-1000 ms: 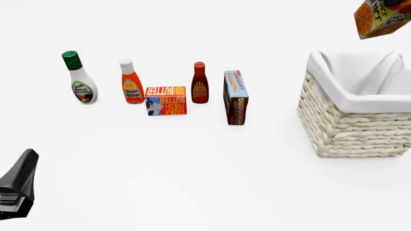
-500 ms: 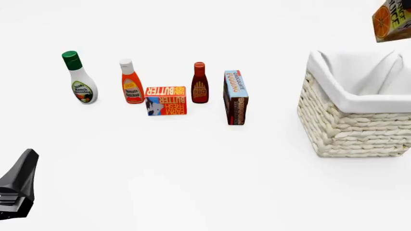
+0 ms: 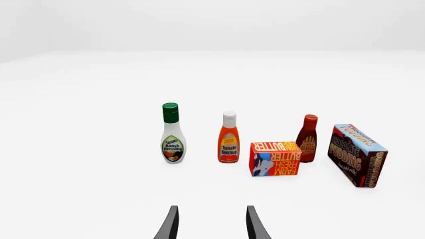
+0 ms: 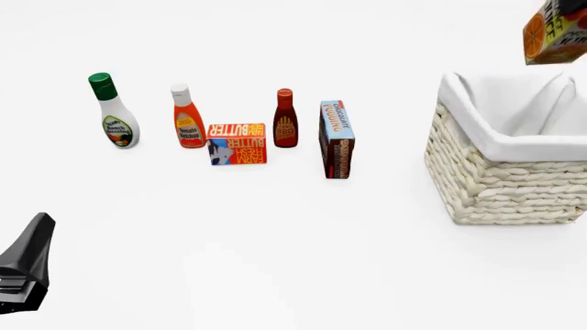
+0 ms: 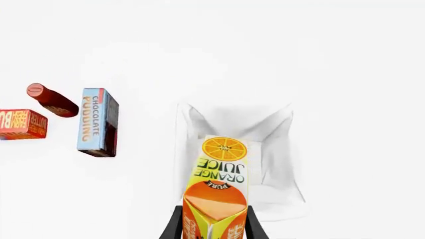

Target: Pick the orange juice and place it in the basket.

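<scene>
Orange juice (image 5: 219,191) is pinched between the two dark fingers (image 5: 174,225) of the right gripper (image 5: 211,226), as the right wrist view shows: the carton stands between them, pressed on both sides, with its gable end toward the camera and its base pointing away. Beyond the carton, the white cloth lining of the basket (image 5: 279,124) is seen from above, so the carton is held over the basket's opening, clear of the lining. In the front view only part of the carton (image 4: 553,34) is visible at the upper right edge, tilted and well above the woven wicker basket (image 4: 500,185); the right gripper itself is cut off there.

Fingers (image 3: 169,226) of the left gripper (image 3: 210,226) are spread apart with nothing between them, and that arm (image 4: 23,265) is parked low at the front left of the table.

A row of groceries is set out well left of the basket: a ranch dressing bottle (image 4: 115,113), a tomato ketchup bottle (image 4: 187,118), a butter box (image 4: 236,144), a dark BBQ sauce bottle (image 4: 285,119) and a chocolate pudding box (image 4: 337,139) standing on its long narrow side.
</scene>
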Motion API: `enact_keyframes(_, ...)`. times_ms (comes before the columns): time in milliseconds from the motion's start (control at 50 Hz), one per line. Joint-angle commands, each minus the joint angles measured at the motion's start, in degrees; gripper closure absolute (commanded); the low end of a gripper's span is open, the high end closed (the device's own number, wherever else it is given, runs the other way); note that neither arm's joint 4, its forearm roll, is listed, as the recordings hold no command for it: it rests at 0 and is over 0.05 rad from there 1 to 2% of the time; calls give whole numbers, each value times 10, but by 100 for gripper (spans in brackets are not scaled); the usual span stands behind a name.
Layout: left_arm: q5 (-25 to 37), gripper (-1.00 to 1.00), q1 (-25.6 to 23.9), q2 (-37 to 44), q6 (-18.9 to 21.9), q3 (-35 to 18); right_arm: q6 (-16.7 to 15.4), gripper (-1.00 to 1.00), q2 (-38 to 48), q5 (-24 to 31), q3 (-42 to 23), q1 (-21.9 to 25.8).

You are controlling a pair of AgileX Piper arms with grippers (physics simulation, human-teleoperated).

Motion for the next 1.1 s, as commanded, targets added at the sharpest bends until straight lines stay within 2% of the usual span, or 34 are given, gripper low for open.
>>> enact_keyframes(20,0,-100,0,0,0,0,30,100,9,0,-2,-7)
enact_keyframes(340,0,-100,0,0,0,0,45,100,11,0,24,-16)
enact_keyframes(380,0,-100,0,0,0,0,40,100,11,0,29,-24)
enact_keyframes(700,0,-100,0,0,0,0,63,100,12,0,45,-13)
enact_keyframes(1100,0,-100,0,0,0,0,71,100,-7,0,69,-27)
